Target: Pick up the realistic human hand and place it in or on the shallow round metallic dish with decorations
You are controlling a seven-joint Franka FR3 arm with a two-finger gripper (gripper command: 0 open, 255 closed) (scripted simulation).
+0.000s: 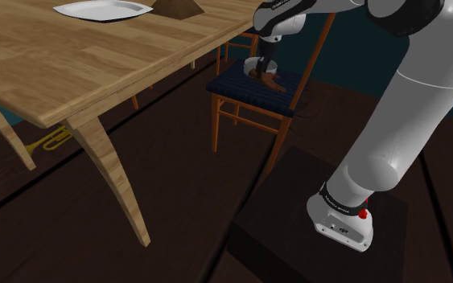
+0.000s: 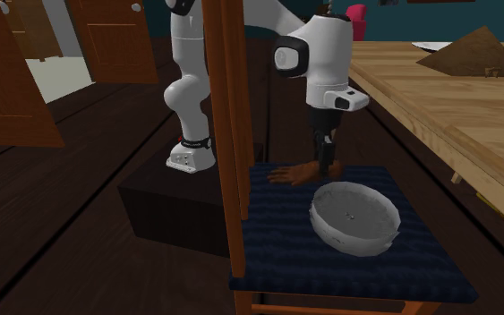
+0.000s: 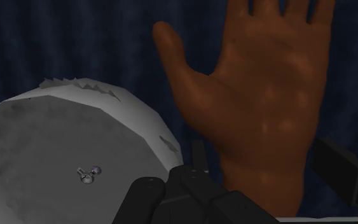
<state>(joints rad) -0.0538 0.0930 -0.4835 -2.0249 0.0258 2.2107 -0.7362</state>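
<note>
A brown human hand (image 3: 260,95) lies palm-down on the dark blue seat of a wooden chair (image 2: 330,259), also seen from the shoulder camera (image 1: 271,81) and from the second exterior camera (image 2: 293,173). Close beside it on the same seat sits a grey shallow round dish (image 2: 355,217) with a jagged rim (image 3: 63,159). My black gripper (image 3: 257,159) is lowered over the hand's wrist, with one finger on each side of it. The fingers stand apart, and a thin gap shows on the dish side. From outside, the gripper (image 2: 326,164) (image 1: 261,70) points straight down at the seat.
The chair's tall back post (image 2: 227,107) rises in front of the second exterior camera. A wooden table (image 1: 96,56) beside the chair carries a white plate (image 1: 102,10) and a brown pyramid (image 2: 474,54). A brass horn (image 1: 47,141) lies under the table. The dark stand (image 1: 297,217) sits on the dark floor.
</note>
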